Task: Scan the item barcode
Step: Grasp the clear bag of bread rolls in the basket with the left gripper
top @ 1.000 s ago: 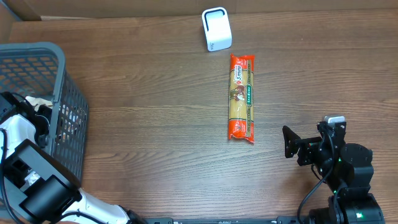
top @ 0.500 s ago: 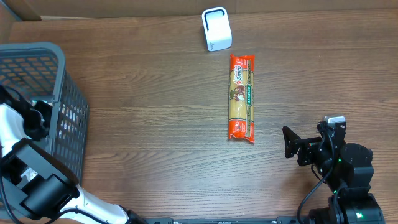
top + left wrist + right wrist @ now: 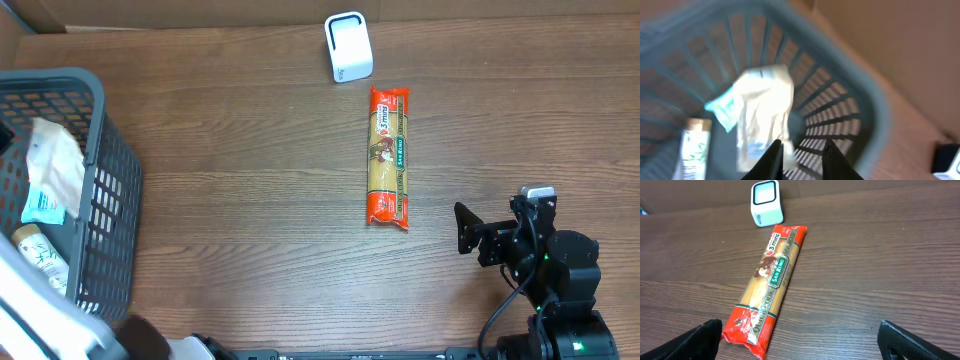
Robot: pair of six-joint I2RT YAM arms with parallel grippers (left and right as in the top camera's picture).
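Now the pasta packet (image 3: 389, 157) lies centre-right on the worktop (image 3: 250, 200).
Long axis up-down the frame, up-left of the nearer right hand (image 3: 799, 330), spread wide; left hand (image 3: 802, 152), narrowly parted, over the basket (image 3: 60, 85).

A dark brown wooden table (image 3: 250, 200) fills the overhead view, its grain running in long streaks from the left edge to the right edge. A tan cardboard wall (image 3: 180, 12) stands along the far edge, plain and flat. The light is soft and even, leaving a faint sheen on the wood and only weak shadows.
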